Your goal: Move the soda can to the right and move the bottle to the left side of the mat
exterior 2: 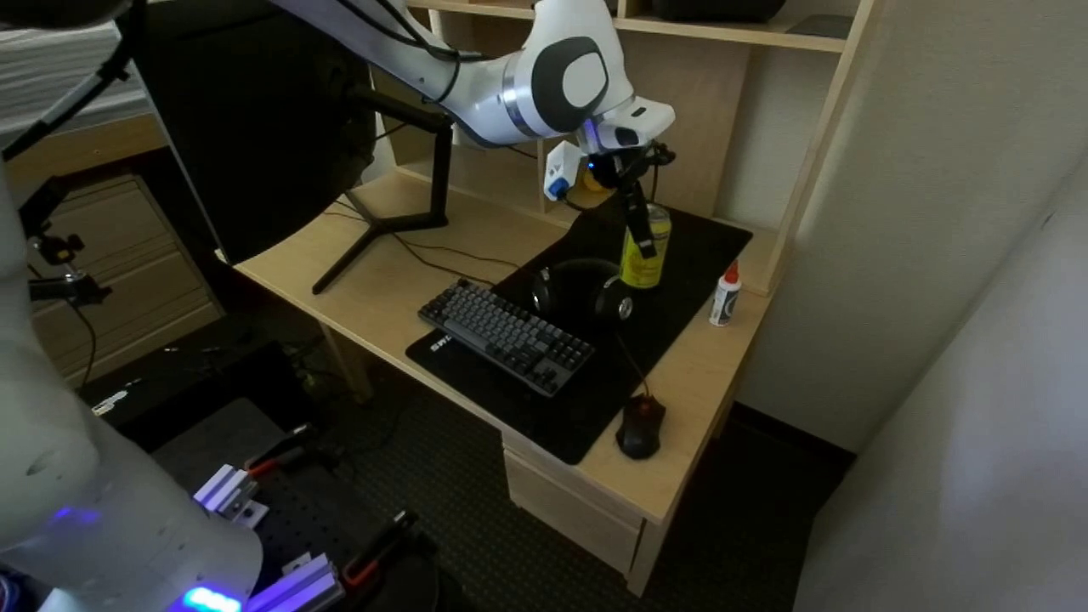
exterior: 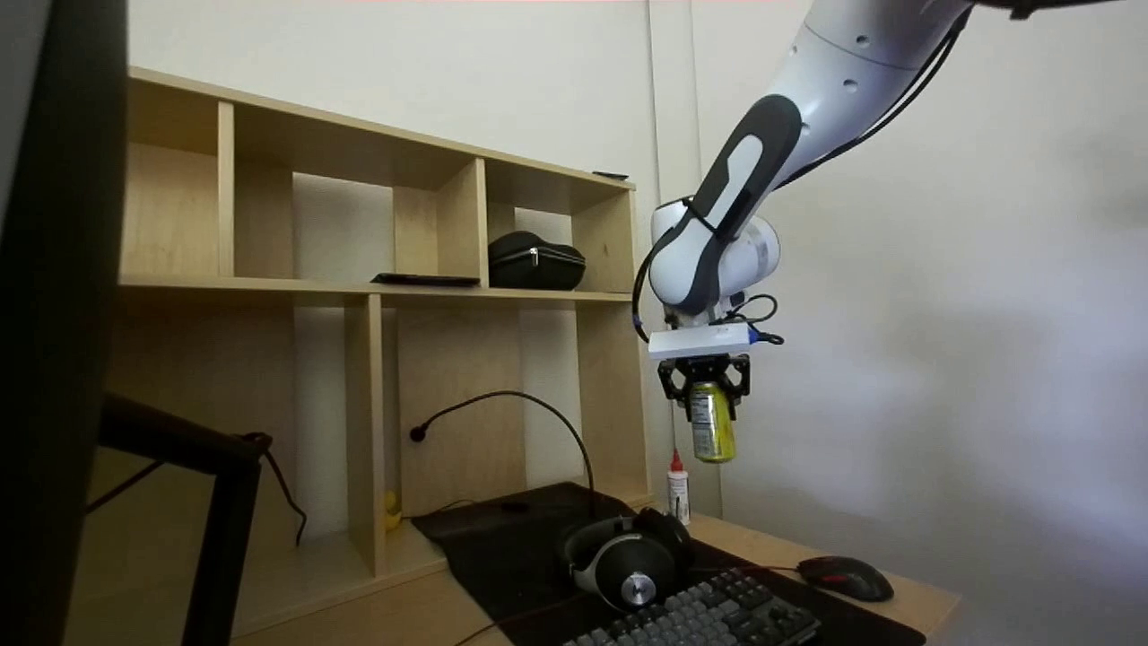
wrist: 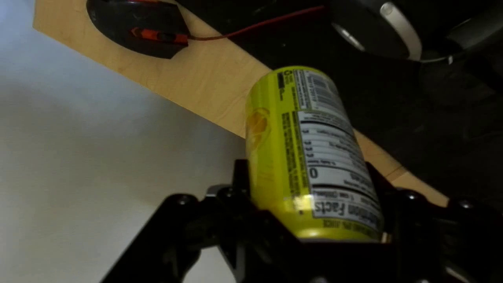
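**Yellow-green soda can gripped by the claw, off the desk**

Claw: jaws part-way apart, can filling the gap, fingers against it on two sides. Grip is on the can's upper part; lower part sticks out below the fingertips, slight tilt.

Can: in mid-air, right of centre in both exterior views. In an exterior view it shows above the bottle. Wrist view: can large around the middle, nutrition label toward the camera, wood strip and mat behind it.

Bottle: white, red pointed cap, upright on bare wood just beside the mat, right part of the frame in an exterior view.

Mat: black, centre to right of that frame. Headphones on it, keyboard mostly on it. Mouse on wood beside it, lower down; upper left in the wrist view.
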{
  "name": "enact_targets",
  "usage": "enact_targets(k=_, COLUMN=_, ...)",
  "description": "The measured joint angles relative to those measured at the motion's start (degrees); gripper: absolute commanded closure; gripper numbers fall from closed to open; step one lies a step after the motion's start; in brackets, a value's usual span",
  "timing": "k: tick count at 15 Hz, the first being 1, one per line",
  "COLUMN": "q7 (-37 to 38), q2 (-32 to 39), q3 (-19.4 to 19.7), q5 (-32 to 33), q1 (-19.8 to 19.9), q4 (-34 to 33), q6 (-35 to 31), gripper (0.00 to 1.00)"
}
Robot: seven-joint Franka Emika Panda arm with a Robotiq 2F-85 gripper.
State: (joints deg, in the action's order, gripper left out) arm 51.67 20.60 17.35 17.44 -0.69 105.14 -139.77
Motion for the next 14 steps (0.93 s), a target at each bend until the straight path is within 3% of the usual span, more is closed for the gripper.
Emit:
enact_targets(k=4, q7=13.2, q2=7.5, q3=1.5, q5=-0.4, q1=1.0, q4=-4.7, q6=-0.5, gripper=0.57)
enact_targets(k=5, q7=17.2, q2=9.7, q3=1.7, q5=-0.3, q1=0.8, q4=-6.2, q6=-0.5, gripper=0.32)
enact_targets(k=7, q7=23.8, q2=13.8, q3=1.9, q5=-0.3, q1=0.2, q4=-9.1, q6=-0.3, gripper=0.32)
enact_targets(k=8, q7=25.2, q2=15.1, q3=2.0, q5=-0.3, q1=0.0, q4=-10.2, q6=-0.2, gripper=0.57)
enact_targets(k=14, q7=29.0, q2=17.6, q3=2.3, q5=-1.9, q1=0.4, q4=-12.1, q6=0.2, gripper=0.57)
